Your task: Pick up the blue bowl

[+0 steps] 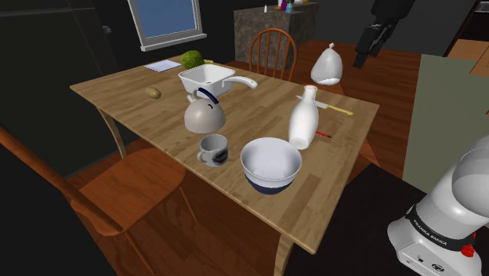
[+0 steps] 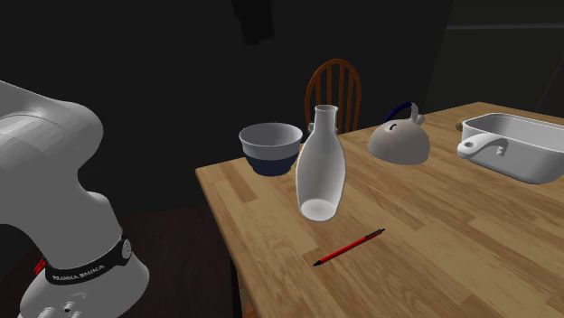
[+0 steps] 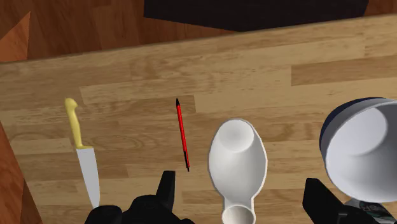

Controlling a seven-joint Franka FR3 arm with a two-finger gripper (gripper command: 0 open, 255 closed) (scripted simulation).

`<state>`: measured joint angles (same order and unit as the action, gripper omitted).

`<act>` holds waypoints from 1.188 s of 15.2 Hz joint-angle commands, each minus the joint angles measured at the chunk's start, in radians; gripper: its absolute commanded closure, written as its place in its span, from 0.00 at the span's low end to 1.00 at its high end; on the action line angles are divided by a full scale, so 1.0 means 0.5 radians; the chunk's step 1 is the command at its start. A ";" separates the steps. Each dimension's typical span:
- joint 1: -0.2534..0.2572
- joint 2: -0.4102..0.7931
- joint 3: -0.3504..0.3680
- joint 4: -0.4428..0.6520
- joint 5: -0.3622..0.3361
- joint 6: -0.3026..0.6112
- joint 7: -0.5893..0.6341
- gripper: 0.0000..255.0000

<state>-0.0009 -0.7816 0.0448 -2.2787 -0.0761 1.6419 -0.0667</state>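
The blue bowl (image 1: pixel 270 163) is white inside and dark blue round its lower outer wall and foot. It stands upright on the wooden desk (image 1: pixel 258 114), toward the near corner in the shoulder view. A mug (image 1: pixel 213 149) sits just beside it on that view's left, and a tall white bottle (image 1: pixel 302 119) stands just beside it, up and to the right.

The jaws are spread wide and hold nothing. They hang well above the desk, looking straight down. Under the gap between them is the bottle's mouth and shoulders, not the bowl. The bowl lies outside the jaws altogether, past one finger, on the side of the bottle away from the red pen (image 3: pixel 182 133) and the yellow-handled knife (image 3: pixel 83 159).

So the coming move seems to turn on a sideways shift — across the bottle and over to the bowl — before any descent. The bottle is taller than the bowl and close to it, so a low crossing would risk knocking it. Travelling high and dropping afterwards looks safer.

The bowl is round, with no long axis to line up on. The likely grip is on the rim, one finger inside the hollow and one outside. The stretch of wall facing away from the bottle and the mug appears to leave the most room.
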 commanded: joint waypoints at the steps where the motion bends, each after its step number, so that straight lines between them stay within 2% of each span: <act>1: 0.000 0.000 0.000 0.000 0.000 0.000 0.000 0.00; 10: 0.138 0.218 0.023 -0.342 0.231 0.498 0.004 0.00; 18: 0.295 0.562 0.063 -0.507 0.473 0.965 -0.051 0.00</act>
<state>0.1360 -0.5257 0.0749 -2.5237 0.1435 2.0911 -0.0856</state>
